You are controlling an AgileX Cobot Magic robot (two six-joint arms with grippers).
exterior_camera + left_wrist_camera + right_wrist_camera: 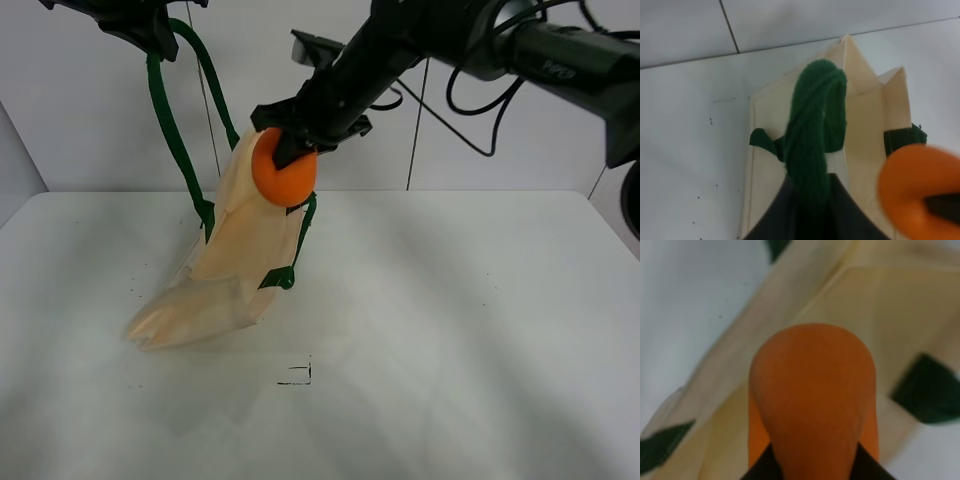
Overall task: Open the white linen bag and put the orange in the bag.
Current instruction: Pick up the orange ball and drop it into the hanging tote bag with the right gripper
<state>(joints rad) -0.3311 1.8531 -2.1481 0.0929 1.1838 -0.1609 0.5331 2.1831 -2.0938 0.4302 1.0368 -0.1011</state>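
Your exterior high camera sits high over the near edge of the table point(450, 330) and looks down toward the back wall point(90, 110), far enough off to hold the whole tabletop. In it the white linen bag point(240, 250) hangs at ten o'clock from centre. Your left wrist camera looks steeply down the green handle point(815, 145) into the bag's mouth, close up. Your right wrist camera is closer still, and the orange point(812, 400) fills its middle. All three views share bag and orange.

A robotics lab bench: bare white table point(480, 300), plain white walls point(90, 120), dangling black cables point(490, 153).
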